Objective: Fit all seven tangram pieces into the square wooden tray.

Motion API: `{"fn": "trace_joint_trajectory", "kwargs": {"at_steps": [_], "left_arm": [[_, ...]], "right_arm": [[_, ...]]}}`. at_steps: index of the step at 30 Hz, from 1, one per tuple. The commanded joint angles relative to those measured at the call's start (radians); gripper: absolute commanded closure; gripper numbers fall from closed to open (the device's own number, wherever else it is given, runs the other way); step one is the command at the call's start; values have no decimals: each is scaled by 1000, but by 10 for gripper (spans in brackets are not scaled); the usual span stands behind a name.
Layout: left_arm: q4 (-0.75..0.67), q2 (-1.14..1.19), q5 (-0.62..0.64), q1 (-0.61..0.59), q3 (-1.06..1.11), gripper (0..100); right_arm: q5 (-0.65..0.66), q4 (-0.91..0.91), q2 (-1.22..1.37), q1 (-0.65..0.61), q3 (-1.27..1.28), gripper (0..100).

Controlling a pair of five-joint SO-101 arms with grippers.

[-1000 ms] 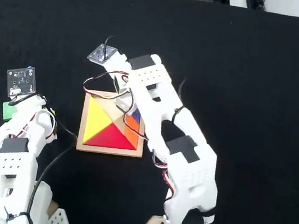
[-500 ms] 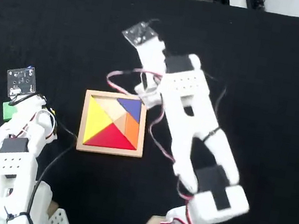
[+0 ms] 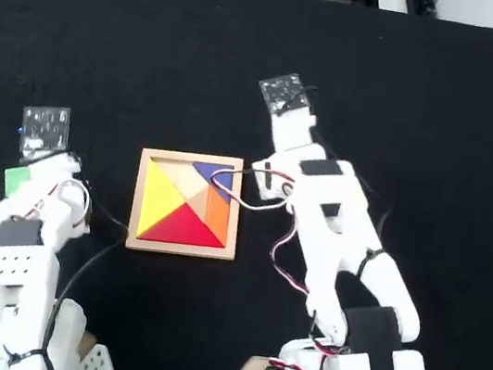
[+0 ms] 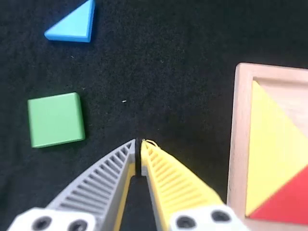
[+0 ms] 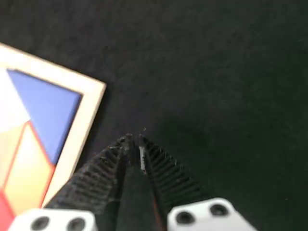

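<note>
Next up: the green square, taken by its flat sides

The left claw is pinched fully shut, its two jaws pressed tip to tip with nothing between them. It hangs over bare black cloth. The green square lies flat near its tip. The light blue triangle lies farther off, beyond the square. On the claw's other side runs the rim of the tray. From above, the square sits at about 9 o'clock from the tray, well apart from it and partly under the left arm.

The right claw is also closed on nothing. It sits over cloth just off the tray's corner at about 1 o'clock, next to the dark blue triangle.

Inside the tray, the yellow triangle fills 9 o'clock, the red triangle 6 o'clock and the orange piece 3 o'clock. A pale patch lies toward 12 o'clock, and it cannot be told whether that is bare wood or a pale piece.

With two coloured pieces outside the tray, the step in hand is probably the left arm fetching the square. To do it well, the claw should open wider than the square and centre over it. The jaws should line up with two parallel sides rather than corners, and come down almost to the cloth, since so low a piece would likely slip from a shallow grip. The square should then be lifted clear of the rim before crossing it and turned to match its gap. The right claw is best kept away from that corner.
</note>
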Motion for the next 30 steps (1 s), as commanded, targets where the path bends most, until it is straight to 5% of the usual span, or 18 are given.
{"fn": "trace_joint_trajectory", "kwargs": {"at_steps": [1,8,16,22,30], "left_arm": [[132,-3,-26,-16,-182,967],[321,175,-270,-70,-467,967],[296,675,-529,-260,-845,967],[431,994,-531,-245,-1096,912],[427,1258,-532,-243,-1369,834]], "right_arm": [[-9,-91,-45,14,31,987],[-3,-123,-45,17,48,987],[-2,-129,-45,17,50,987],[-2,-129,-44,17,50,987],[0,-130,-44,17,50,987]]}}
